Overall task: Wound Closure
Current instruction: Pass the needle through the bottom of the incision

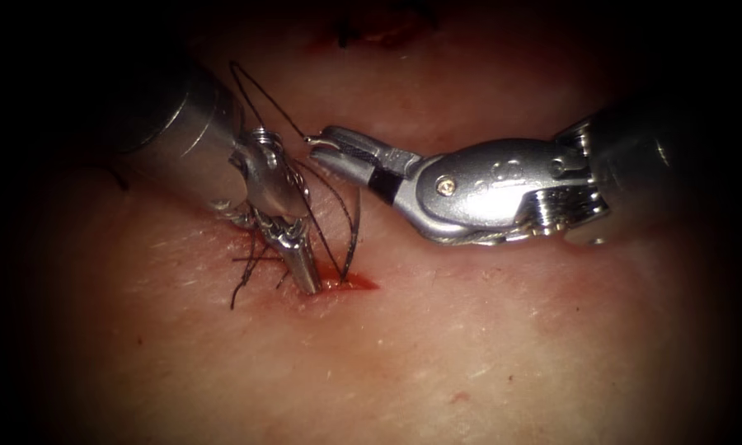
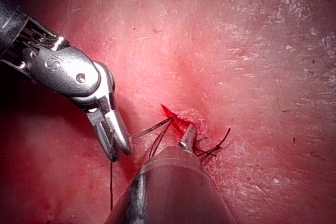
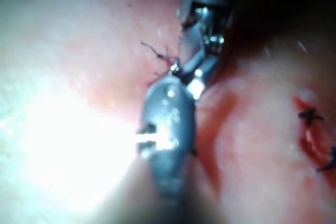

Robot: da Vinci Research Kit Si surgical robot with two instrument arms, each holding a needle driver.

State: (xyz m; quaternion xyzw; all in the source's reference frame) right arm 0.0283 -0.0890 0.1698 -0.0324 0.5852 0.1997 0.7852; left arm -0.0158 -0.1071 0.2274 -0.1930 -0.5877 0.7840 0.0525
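The tissue (image 1: 486,346) carries a short cut (image 1: 356,283) wet with red fluid (image 1: 363,284). The left tool (image 1: 305,276) presses its closed jaws onto the cut's left end among thread (image 1: 350,227) strands. The right tool (image 1: 317,144) hangs above, jaws closed on the needle.

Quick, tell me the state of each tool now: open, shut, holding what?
Left tool: jaws shut, tip down at the cut; what they hold cannot be told.
Right tool: jaws shut on the needle, above the tissue.
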